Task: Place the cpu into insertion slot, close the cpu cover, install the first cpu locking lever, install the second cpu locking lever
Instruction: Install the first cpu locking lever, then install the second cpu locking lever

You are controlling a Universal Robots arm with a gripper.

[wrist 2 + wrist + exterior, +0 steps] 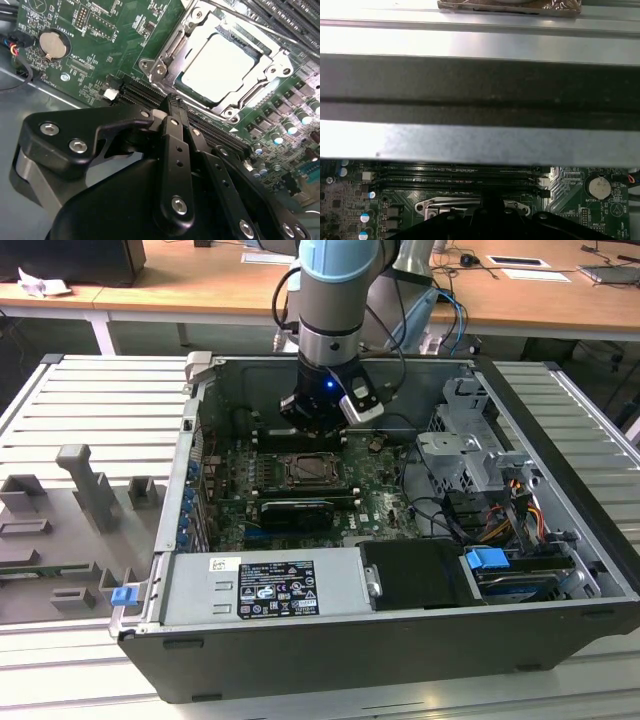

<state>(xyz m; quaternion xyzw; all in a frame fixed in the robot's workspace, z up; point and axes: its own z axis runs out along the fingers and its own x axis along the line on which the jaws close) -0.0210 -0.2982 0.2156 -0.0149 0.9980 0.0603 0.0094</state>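
Firstly, in the exterior view an open dark grey computer case [560,630] lies on a ribbed pale metal table [90,405], and wooden desks [180,290] stand behind it in the room. Inside the case the green circuit board [380,480] lies flat, with the small square dark insertion slot with silver rim [312,472] near its middle. The black gripper [313,423] on the blue and silver arm hangs just behind this slot, low over the board; from this view I cannot tell how its fingers stand. A silver power supply box with a label [270,585] lies at the front, a grey metal drive cage [470,455] with coloured cables is at the exterior view's right, and grey plastic fixtures [90,490] stand on the table at the exterior view's left. In the second wrist view the gripper [172,107] has its black fingers [175,130] pressed together and they hold nothing; the tips are over the long black memory slots [145,92], just beside the socket. The pale beige-silver square cpu [220,62] sits in the socket, and the silver metal cpu cover frame [162,57] lies down around it. A round silver coin battery [52,44] is well apart on the board. In the first wrist view the grey case wall [480,85] stands near, and below it are the memory slots [455,177] and the edge of the cpu cover [445,206].
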